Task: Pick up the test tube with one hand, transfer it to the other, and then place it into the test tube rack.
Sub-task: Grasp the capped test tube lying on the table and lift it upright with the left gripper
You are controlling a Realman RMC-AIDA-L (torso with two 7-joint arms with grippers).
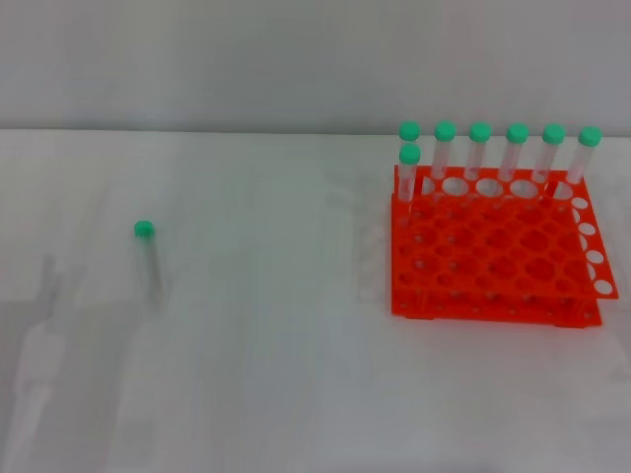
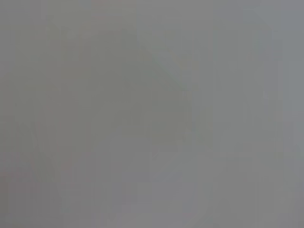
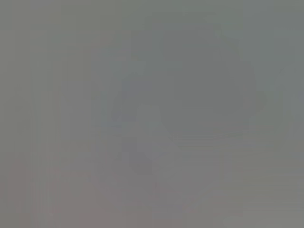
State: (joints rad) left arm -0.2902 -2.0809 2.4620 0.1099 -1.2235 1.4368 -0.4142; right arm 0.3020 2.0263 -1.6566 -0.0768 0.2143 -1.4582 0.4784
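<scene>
Desk (image 1: 276,394): plain white, filling the frame below the grey wall.
Left of centre: test tube (image 1: 151,258) lying flat, green cap uppermost in frame.
Right: test tube rack (image 1: 493,258), orange-red.

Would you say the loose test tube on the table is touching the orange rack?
No, the test tube lies alone on the white table, far to the left of the test tube rack.

Head camera is looking forward and down from above onto the white worktop (image 1: 296,374), taking in the test tube rack (image 1: 498,251) at right and a lone test tube (image 1: 150,258) at left; both wrist cameras are returning only featureless grey; no overlap with the head view is showing.
</scene>
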